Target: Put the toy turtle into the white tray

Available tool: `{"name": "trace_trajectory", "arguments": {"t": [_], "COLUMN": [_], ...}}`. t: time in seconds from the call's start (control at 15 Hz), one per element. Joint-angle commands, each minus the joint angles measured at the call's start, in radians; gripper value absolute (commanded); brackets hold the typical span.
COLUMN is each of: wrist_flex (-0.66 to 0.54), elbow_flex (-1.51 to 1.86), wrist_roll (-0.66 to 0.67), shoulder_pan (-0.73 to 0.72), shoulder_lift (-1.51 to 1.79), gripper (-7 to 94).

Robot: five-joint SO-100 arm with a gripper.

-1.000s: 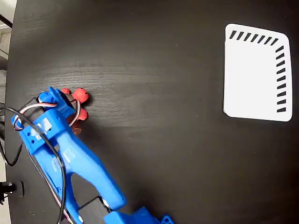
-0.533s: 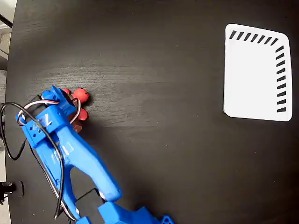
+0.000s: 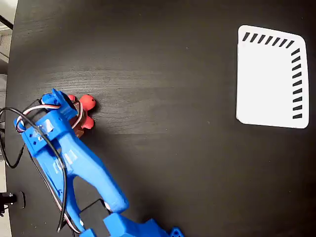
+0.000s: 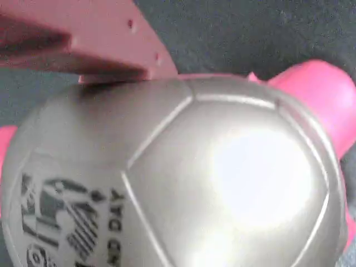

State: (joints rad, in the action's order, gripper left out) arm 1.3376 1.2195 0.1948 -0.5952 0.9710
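Observation:
The toy turtle (image 3: pixel 87 102) rests on the dark table at the left of the fixed view. Only its red head and a red leg show beside the blue arm. My gripper (image 3: pixel 69 109) sits straight over its shell, shut on it. In the wrist view the shiny domed shell of the toy turtle (image 4: pixel 222 167) fills the frame, printed lettering at lower left, a pink limb at upper right. One finger (image 4: pixel 94 44) presses against the shell's top edge; the other finger is hidden. The white tray (image 3: pixel 269 84) lies far off at the upper right, with nothing in it.
The blue arm (image 3: pixel 84 168) runs from the bottom edge up to the turtle, with black and white cables (image 3: pixel 19 123) looping at its left. The table's left edge (image 3: pixel 12 74) is close to the gripper. Bare dark tabletop (image 3: pixel 173 113) lies between turtle and tray.
The arm turned slightly and settled over the turtle. The turtle's head and leg shifted a little right and down.

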Motion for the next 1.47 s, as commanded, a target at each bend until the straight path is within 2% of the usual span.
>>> {"name": "trace_trajectory", "arguments": {"t": [0.0, 0.13, 0.4, 0.67, 0.93, 1.07, 1.27, 1.4], "wrist_flex": [0.006, 0.02, 0.086, 0.235, 0.339, 0.403, 0.416, 0.419], "elbow_flex": [-0.037, -0.023, 0.055, 0.078, 0.057, -0.037, -0.184, -0.345], "wrist_roll": [-0.015, -0.038, -0.061, -0.061, -0.083, -0.08, -0.078, -0.123], "shoulder_pan": [0.002, 0.002, 0.055, 0.173, 0.422, 0.583, 0.798, 0.902], "shoulder_lift": [0.037, 0.08, 0.337, 0.592, 0.776, 0.749, 0.641, 0.503], "gripper": [9, 0, 0, 0, 0, 0, 0, 0]}}
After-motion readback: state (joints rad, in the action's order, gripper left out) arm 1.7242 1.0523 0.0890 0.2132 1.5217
